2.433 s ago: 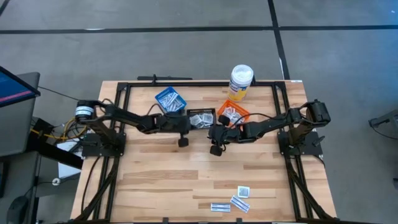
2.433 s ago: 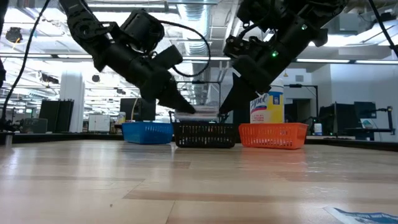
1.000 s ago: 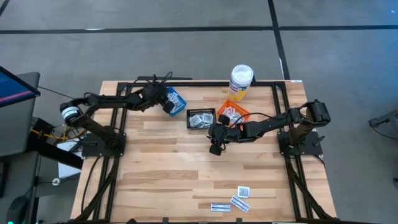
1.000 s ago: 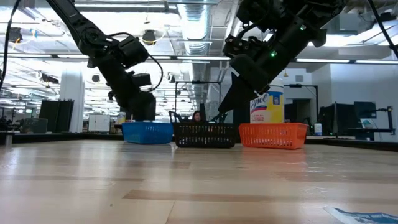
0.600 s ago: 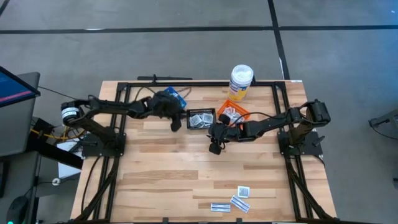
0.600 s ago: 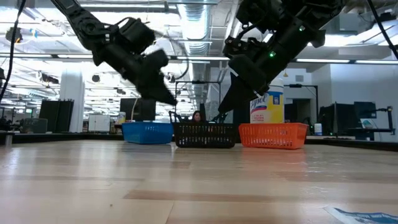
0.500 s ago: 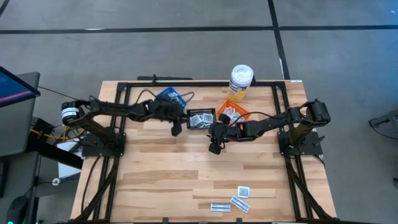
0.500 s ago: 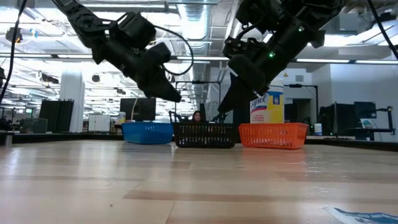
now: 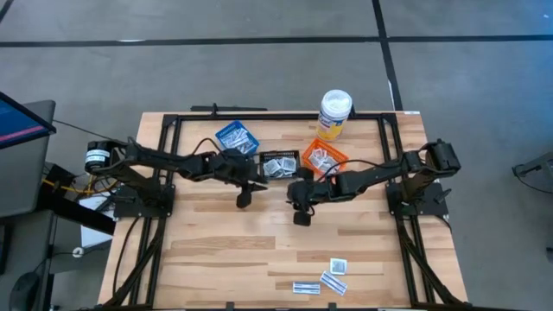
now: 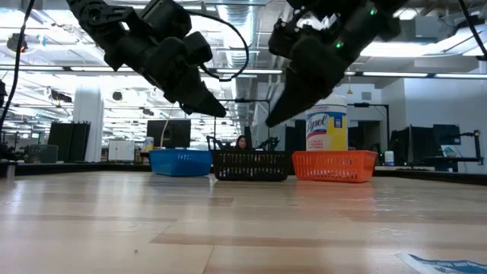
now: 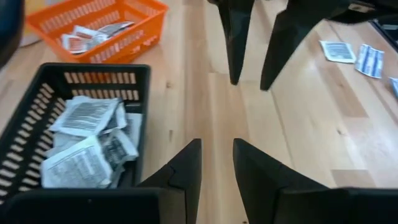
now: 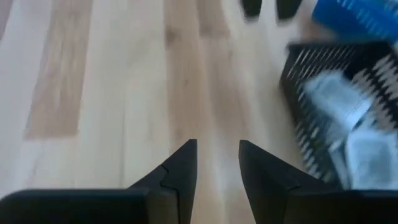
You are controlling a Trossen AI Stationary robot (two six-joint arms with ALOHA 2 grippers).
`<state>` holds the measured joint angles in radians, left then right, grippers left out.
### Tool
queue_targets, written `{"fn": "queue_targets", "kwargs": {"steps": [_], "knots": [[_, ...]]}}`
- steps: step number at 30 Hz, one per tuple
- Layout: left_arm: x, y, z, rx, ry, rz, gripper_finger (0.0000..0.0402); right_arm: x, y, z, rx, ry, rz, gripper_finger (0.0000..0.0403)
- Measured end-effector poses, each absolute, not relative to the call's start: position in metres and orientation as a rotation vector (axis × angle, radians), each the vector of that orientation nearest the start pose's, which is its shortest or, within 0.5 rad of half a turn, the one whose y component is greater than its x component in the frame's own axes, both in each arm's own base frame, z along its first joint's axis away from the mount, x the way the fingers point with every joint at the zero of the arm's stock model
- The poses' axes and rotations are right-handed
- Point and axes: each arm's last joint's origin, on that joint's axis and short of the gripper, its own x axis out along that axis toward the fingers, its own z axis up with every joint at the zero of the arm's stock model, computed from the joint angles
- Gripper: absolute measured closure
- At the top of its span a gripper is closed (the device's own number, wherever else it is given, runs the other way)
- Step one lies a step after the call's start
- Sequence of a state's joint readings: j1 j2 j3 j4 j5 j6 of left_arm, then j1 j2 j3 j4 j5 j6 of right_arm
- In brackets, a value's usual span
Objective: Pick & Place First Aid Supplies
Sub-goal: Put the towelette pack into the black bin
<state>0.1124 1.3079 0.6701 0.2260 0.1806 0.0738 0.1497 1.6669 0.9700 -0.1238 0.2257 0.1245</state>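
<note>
The first aid supplies are small white packets. Some fill the black basket [image 9: 279, 164], some lie in the blue basket [image 9: 235, 136] and the orange basket [image 9: 321, 158], and three lie loose near the front edge [image 9: 332, 278]. My left gripper [image 9: 243, 199] hangs open above bare wood just in front of the black basket's left end [image 11: 81, 140]. My right gripper [image 9: 301, 216] is open too, above the wood in front of that basket's right end [image 12: 348, 118]. Neither gripper has anything between its fingers [image 11: 186, 168] [image 12: 180, 168].
A tall white bottle with a yellow label [image 9: 334, 114] stands behind the orange basket. A black frame [image 9: 173, 121] runs round the table's back and sides. The two grippers hang close together, facing each other [image 11: 252, 74]. Bare wood stretches between them and the loose packets.
My left gripper has swung from above the blue basket toward the table's right and near edge, turning as it went, and now hangs in front of the black basket. My right gripper has risen a little and shifted slightly toward the near edge.
</note>
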Motion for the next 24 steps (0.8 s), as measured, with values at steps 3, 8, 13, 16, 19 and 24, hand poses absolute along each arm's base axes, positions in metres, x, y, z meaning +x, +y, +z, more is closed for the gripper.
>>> {"fn": "queue_targets", "kwargs": {"steps": [3,8,13,16,19,24], "knots": [[0.271,0.019,0.222,0.017,0.405,-0.105,0.0309,0.329,0.060,0.191,0.011,0.910,-0.112,0.0290],[0.272,0.013,0.222,0.022,0.405,-0.128,0.0309,0.306,0.092,0.190,0.211,1.181,-0.031,0.0289],[0.272,0.011,0.222,0.023,0.405,-0.133,0.0309,0.282,0.130,0.187,0.427,1.368,0.000,0.0276],[0.272,0.011,0.222,0.023,0.405,-0.133,0.0309,0.268,0.156,0.184,0.476,1.393,-0.001,0.0249],[0.272,0.011,0.222,0.023,0.405,-0.133,0.0309,0.254,0.179,0.182,0.522,1.421,-0.031,0.0213],[0.272,0.011,0.222,0.023,0.405,-0.133,0.0309,0.238,0.206,0.164,0.481,1.455,-0.092,0.0160]]}}
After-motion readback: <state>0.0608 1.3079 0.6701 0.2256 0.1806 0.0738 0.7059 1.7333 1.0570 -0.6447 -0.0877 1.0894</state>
